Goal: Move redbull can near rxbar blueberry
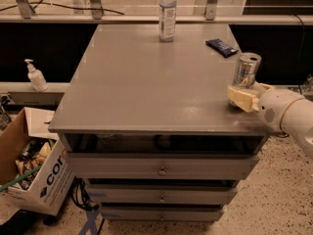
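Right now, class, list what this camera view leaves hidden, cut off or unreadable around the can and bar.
Camera view:
Base of the redbull can: hidden by the gripper, whose jaws are shut on it at the right edge of the table.
Most of the arm: cut off by the right frame edge.
Lettering on the rxbar blueberry: too small to read.

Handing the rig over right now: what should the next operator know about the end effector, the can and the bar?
The end effector is at the table's right edge, closed around the lower part of the upright can.
The bar lies flat farther back on the table, behind the can and apart from it.
Done: can grasped.
Left: carry the can back toward the bar, set it down beside it, release.
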Tool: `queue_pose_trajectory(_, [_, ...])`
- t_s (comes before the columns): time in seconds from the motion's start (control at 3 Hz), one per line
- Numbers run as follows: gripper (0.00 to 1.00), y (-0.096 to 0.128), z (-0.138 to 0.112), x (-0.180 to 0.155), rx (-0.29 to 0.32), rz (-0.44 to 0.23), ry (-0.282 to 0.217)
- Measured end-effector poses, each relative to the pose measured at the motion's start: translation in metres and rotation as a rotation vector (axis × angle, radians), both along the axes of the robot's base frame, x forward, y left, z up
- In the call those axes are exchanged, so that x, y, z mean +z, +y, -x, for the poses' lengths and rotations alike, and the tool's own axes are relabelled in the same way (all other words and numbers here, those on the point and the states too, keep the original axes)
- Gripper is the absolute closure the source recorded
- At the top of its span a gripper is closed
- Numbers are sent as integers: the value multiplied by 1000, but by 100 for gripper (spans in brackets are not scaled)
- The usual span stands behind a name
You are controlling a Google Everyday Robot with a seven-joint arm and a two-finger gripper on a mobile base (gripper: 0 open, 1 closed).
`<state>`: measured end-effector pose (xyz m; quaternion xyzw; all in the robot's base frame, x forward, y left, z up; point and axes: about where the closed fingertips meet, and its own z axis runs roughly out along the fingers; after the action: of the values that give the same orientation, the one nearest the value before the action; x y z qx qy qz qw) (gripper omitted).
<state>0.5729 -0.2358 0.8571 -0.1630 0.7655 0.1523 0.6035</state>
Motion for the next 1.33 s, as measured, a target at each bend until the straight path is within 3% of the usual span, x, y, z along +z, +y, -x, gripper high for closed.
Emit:
queue_pose_trajectory(0.33, [100, 0, 0, 0, 0, 0, 0])
queue_pose_trajectory(0.67, [100, -1, -19, 1, -10, 24, -43])
queue_pose_trajectory(1.33, [100, -27, -94, -1, -104, 78, -158])
